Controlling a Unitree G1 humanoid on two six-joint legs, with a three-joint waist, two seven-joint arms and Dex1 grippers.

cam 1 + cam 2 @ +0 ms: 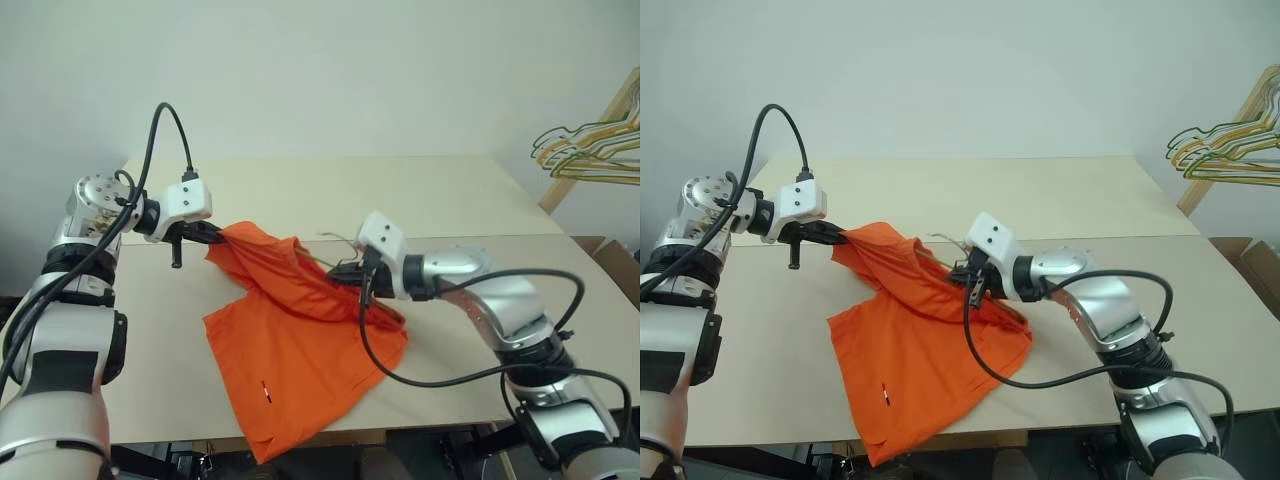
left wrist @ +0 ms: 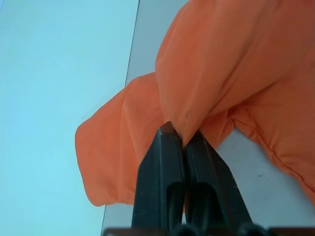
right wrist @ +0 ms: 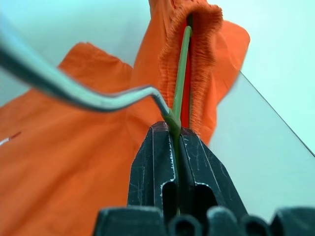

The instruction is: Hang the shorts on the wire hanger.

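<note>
Shorts [image 1: 300,330] mid-frame: left gripper [image 1: 213,236] pinches a leg, right gripper [image 3: 176,132] clamps the wire hanger [image 3: 181,73] inside the waistband. Risk: pulling apart slips fabric off.

The bright orange shorts [image 1: 300,330] are soft matt cloth with a gathered waistband; the thin olive-green wire hanger [image 3: 180,78] is smooth, slightly glossy metal; the pale beige counter [image 1: 420,200] looks smooth and matt.

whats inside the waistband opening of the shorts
One green arm of the wire hanger runs into the gathered waistband of the shorts; the right hand grips the wire at its neck. The fabric covers only part of the rest of the hanger.
</note>
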